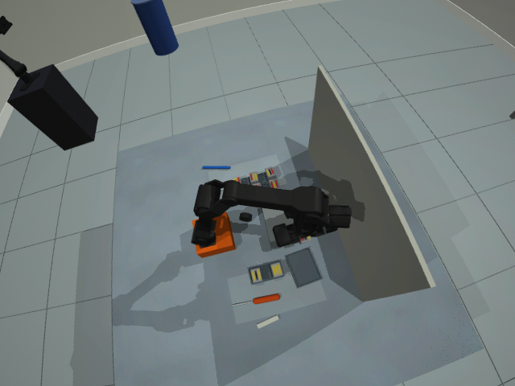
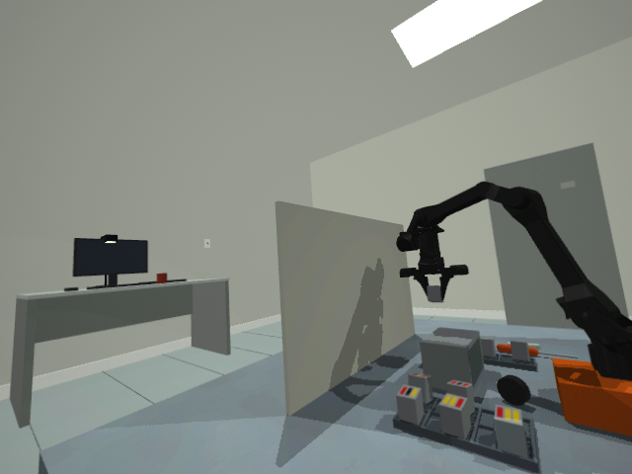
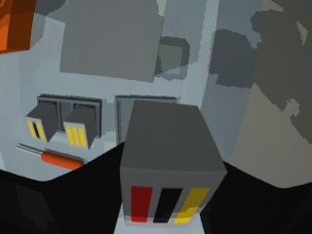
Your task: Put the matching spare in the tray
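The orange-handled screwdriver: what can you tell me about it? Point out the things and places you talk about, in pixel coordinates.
The screwdriver [image 1: 266, 298] [image 2: 517, 350] [image 3: 62, 160] has a rounded orange handle, plastic-looking, and a thin, pale, metallic-looking shaft. It lies flat on a pale mat [image 1: 310, 292], beside the small rack [image 1: 265, 272] [image 2: 510, 361] [image 3: 59, 117] with two striped blocks. The gripper [image 1: 305, 236] [image 2: 434, 295] [image 3: 160, 151] is not touching it.

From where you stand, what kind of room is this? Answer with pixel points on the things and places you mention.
Probably a robotics lab or workshop: a jointed robot arm [image 1: 265, 195] [image 2: 553, 245] is bolted to an orange base [image 1: 226, 244] [image 2: 587, 408], a screwdriver [image 1: 265, 298] [image 2: 517, 350] [image 3: 62, 159] lies nearby, and a desk [image 2: 211, 316] holds a monitor [image 2: 111, 257].
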Controlling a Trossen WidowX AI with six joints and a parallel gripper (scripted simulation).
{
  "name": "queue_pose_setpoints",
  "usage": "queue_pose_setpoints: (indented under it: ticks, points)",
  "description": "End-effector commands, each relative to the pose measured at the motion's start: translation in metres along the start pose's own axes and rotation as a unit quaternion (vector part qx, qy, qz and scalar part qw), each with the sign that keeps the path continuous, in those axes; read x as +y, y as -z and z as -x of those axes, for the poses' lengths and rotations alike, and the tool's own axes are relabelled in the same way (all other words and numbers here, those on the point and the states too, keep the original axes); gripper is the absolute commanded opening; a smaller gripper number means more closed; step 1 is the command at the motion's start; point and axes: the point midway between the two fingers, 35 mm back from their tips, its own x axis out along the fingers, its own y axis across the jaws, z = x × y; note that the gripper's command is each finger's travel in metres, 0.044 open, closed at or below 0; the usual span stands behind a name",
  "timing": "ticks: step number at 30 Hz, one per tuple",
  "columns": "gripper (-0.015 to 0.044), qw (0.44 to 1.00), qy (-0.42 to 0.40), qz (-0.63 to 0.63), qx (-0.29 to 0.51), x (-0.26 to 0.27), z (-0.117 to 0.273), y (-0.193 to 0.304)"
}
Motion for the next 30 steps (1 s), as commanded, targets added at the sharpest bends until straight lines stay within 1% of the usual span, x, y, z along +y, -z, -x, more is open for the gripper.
queue_pose_setpoints:
  ticks: [1, 7, 30]
  points:
    - [0.0000, 1.000, 0.004, 0.003, 0.000, 0.002, 0.000, 0.031]
    - [0.0000, 1.000, 0.003, 0.004, 0.002, 0.009, -0.002, 0.066]
    - [0.0000, 1.000, 0.003, 0.004, 0.002, 0.006, -0.018, 0.068]
